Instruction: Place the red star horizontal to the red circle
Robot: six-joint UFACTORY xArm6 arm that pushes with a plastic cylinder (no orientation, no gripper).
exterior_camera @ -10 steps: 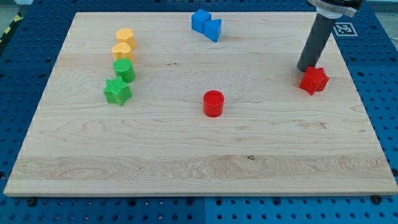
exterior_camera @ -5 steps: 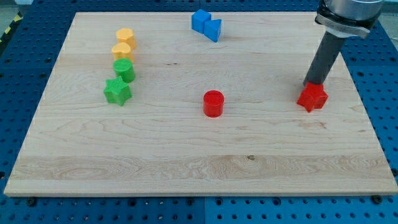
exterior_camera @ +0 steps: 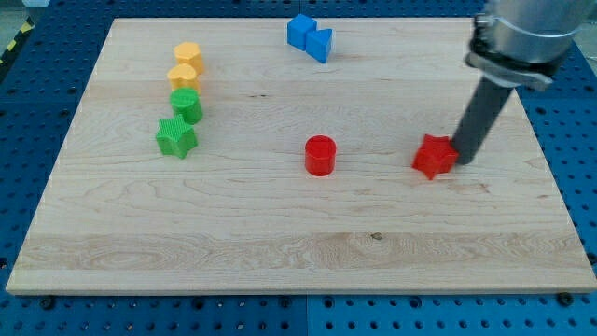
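The red star lies on the wooden board, right of centre. The red circle stands to its left at about the same height in the view, with a gap between them. My tip is at the star's right side, touching or nearly touching it. The dark rod rises from there toward the view's top right.
Two blue blocks sit together at the top centre. At the left, two orange blocks stand above a green cylinder and a green star in a column.
The tip moved down and left, pushing the red star down and to the left, closer to the red circle and level with it. The other blocks have not moved.
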